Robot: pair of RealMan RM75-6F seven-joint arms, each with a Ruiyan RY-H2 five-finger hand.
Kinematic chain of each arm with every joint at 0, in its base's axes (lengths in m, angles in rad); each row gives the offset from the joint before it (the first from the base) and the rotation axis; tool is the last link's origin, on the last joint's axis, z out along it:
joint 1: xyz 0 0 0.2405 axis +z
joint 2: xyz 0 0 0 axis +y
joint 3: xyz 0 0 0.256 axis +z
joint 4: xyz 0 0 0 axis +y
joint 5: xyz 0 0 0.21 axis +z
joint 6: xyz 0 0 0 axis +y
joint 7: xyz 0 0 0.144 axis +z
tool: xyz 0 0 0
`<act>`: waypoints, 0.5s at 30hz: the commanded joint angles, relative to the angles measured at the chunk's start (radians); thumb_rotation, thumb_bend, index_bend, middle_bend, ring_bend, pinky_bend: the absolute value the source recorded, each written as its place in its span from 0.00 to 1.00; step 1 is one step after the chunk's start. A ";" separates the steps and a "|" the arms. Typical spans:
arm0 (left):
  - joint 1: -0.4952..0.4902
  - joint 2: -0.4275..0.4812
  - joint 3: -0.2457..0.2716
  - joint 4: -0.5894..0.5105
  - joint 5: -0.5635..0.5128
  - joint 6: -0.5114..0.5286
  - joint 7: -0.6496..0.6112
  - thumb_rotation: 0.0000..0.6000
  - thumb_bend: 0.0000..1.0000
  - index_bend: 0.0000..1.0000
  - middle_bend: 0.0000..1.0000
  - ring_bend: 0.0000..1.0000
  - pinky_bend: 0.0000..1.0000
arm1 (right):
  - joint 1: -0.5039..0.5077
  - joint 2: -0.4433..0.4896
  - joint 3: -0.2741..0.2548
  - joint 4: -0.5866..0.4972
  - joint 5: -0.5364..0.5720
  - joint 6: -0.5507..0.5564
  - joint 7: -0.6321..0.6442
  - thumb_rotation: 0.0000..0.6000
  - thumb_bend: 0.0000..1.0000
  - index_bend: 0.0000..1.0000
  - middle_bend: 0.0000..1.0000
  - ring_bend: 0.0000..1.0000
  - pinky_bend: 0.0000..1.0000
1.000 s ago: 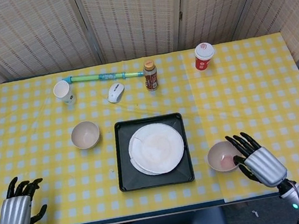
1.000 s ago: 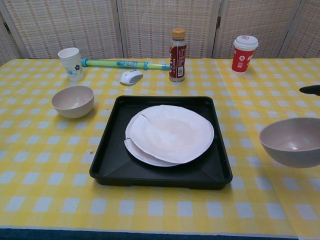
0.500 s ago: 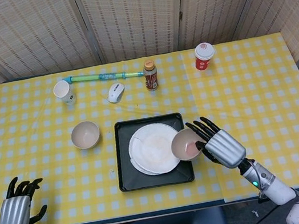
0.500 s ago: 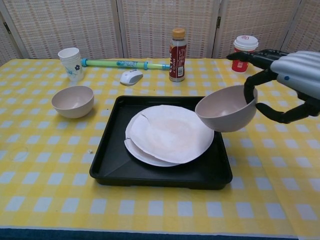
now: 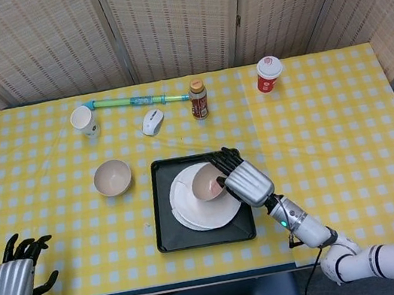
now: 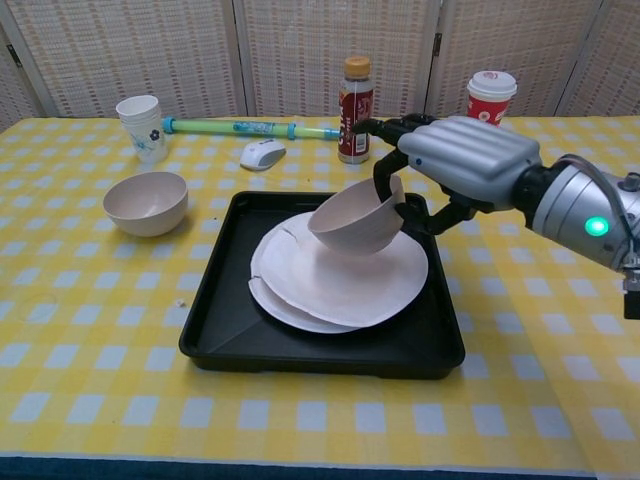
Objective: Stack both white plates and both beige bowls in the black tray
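Two white plates (image 5: 199, 204) (image 6: 340, 275) lie stacked, slightly offset, in the black tray (image 5: 167, 229) (image 6: 225, 320). My right hand (image 5: 242, 178) (image 6: 455, 165) holds a beige bowl (image 5: 207, 182) (image 6: 352, 222) by its rim, tilted, just above the plates. A second beige bowl (image 5: 112, 177) (image 6: 146, 202) stands on the cloth left of the tray. My left hand (image 5: 18, 278) hovers open near the table's front left corner, seen only in the head view.
Along the back stand a paper cup (image 5: 83, 120) (image 6: 142, 125), a green tube (image 5: 139, 99) (image 6: 250, 128), a white mouse (image 5: 152, 121) (image 6: 262, 153), a brown bottle (image 5: 198, 99) (image 6: 355, 97) and a red cup (image 5: 269, 74) (image 6: 489, 95). The yellow checked cloth (image 5: 332, 131) covers the table.
My right hand has carried the beige bowl leftward from right of the tray to over the plates. The left hand shifted slightly.
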 commanded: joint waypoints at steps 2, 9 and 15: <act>-0.002 0.007 0.003 -0.001 0.001 -0.008 -0.009 1.00 0.28 0.27 0.38 0.22 0.08 | 0.041 -0.059 0.008 0.065 0.026 -0.018 0.008 1.00 0.56 0.61 0.02 0.02 0.00; -0.004 0.018 0.004 0.001 0.007 -0.012 -0.030 1.00 0.28 0.27 0.38 0.22 0.08 | 0.078 -0.120 -0.006 0.143 0.036 -0.023 0.051 1.00 0.56 0.61 0.02 0.01 0.00; -0.008 0.016 0.005 0.004 0.006 -0.023 -0.025 1.00 0.28 0.27 0.37 0.22 0.08 | 0.080 -0.132 -0.040 0.163 0.019 -0.002 0.098 1.00 0.56 0.53 0.01 0.01 0.00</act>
